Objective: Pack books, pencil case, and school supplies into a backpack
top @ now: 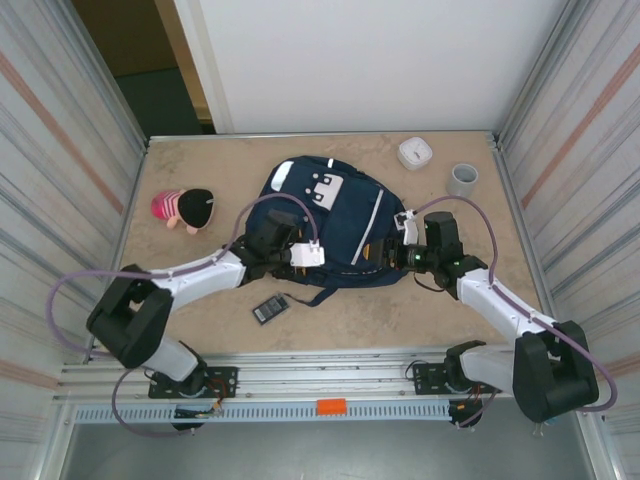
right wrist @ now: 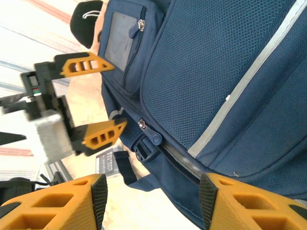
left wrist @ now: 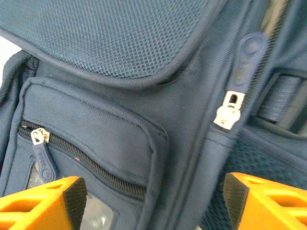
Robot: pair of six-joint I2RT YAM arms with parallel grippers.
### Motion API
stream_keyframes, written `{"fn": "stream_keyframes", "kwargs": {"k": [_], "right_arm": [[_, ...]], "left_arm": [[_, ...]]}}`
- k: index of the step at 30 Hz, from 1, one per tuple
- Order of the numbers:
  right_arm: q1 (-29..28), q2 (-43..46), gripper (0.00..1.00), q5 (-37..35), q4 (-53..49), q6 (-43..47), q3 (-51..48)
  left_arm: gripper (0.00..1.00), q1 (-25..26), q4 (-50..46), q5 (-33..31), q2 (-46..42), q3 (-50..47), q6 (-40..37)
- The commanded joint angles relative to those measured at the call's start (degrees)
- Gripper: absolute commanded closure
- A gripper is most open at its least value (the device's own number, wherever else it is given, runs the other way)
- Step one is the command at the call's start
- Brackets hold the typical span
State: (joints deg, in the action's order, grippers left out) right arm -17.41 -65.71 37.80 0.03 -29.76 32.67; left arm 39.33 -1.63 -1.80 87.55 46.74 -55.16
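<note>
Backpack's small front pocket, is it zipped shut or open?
Shut: in the left wrist view the pocket has zipper teeth meshed along their visible run, slider at one end.

Robot lab test cell: bench (top: 330,160) boxed in by corrugated metal walls (top: 60,150), aluminium mounting rail (top: 330,385) along the near edge.

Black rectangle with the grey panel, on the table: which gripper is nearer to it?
Left. The left gripper sits at the backpack's left side, just beyond the black rectangle; the right gripper sits at the backpack's right side, farther off.
</note>
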Motion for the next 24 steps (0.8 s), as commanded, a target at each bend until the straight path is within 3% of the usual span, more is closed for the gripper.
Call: {"fn": "stream_keyframes", "kwargs": {"k": [1, 8, 15, 19, 21, 24], "right_arm": [[-0.7, -0.78, 0.45, 0.78, 1.37, -0.81, -0.13], [-0.95, -1.21, 0.45, 1.67, 1.16, -0.44, 0.02], [-1.28, -1.57, 0.45, 2.12, 1.35, -0.71, -0.4], [-1.57, -1.01, 0.45, 2.01, 1.46, -1.08, -0.71], [-1.88, -0.5, 0.45, 2.09, 1.29, -1.49, -0.82], [-3.12, 0.15, 0.45, 2.19, 1.28, -2.46, -1.03]], "left_arm": [[0.23, -0.32, 6.77, -3.12, 3.56, 0.44, -3.88], [0.25, -0.04, 6.68, -0.92, 6.84, 0.05, -2.9], [0.61, 0.48, 3.97, 0.6, 6.19, -1.5, 2.58], [0.92, 0.57, 2.28, 2.47, 4.97, -1.58, 6.29], [1.0, 0.9, 2.23, 3.86, 3.73, -1.65, 8.46], [1.0, 1.61, 2.42, 6.34, 1.62, -1.98, 11.6]]}}
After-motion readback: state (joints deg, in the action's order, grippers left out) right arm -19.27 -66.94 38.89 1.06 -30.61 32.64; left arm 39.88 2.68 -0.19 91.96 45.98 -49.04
